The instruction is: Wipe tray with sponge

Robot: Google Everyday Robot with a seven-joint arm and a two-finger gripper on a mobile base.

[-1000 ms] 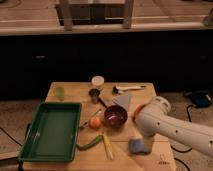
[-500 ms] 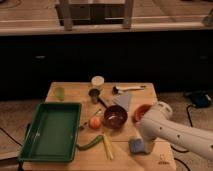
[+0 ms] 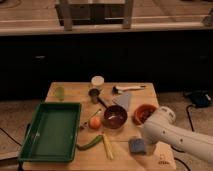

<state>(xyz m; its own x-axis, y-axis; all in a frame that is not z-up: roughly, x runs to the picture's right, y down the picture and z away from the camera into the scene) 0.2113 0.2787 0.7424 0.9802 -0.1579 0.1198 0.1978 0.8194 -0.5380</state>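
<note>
The dark-green tray (image 3: 30, 145) lies at the front left of the wooden table, with nothing in it. The small blue-grey sponge (image 3: 136, 146) lies flat near the table's front edge, right of centre. My white arm reaches in from the lower right. Its gripper (image 3: 148, 136) hangs just above the sponge's right edge and partly covers it. The gripper is open and holds nothing. The tray is about a tray's width to the left of it.
Between tray and sponge lie a green vegetable (image 3: 90, 144) and a yellow stick (image 3: 107, 146). Behind them are an orange fruit (image 3: 95, 121), a dark bowl (image 3: 115, 117), an orange bowl (image 3: 144, 113), a pale folded cloth (image 3: 123, 100), a metal cup (image 3: 94, 95) and a white cup (image 3: 97, 81).
My arm has come down a little, bringing the gripper closer to the sponge. Nothing on the table has moved.
</note>
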